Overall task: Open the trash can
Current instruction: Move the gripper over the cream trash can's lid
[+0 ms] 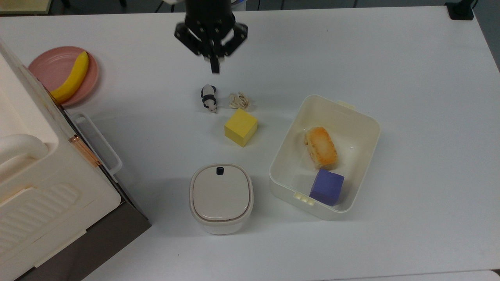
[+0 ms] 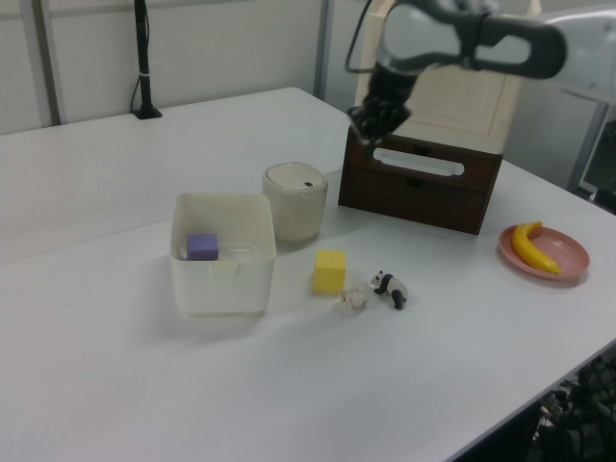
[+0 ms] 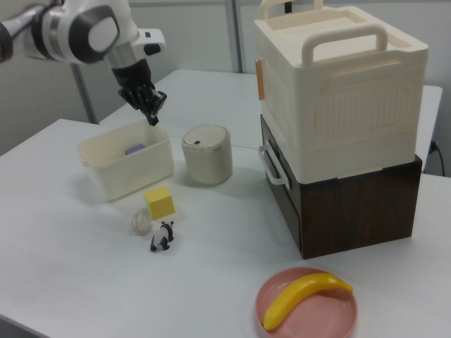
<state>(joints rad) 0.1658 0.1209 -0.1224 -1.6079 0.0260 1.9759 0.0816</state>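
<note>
Top view: trash can (image 1: 221, 198) well below gripper (image 1: 214, 69).

cream trash can (image 1: 221, 198), upright, lid closed

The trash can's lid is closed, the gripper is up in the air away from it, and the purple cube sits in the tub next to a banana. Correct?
Not quite. In the tub, the purple cube lies beside a golden bread-like piece, not a banana; the banana lies on the pink plate, as the top view shows. The trash can is closed, and the gripper hangs clear of it.
</note>
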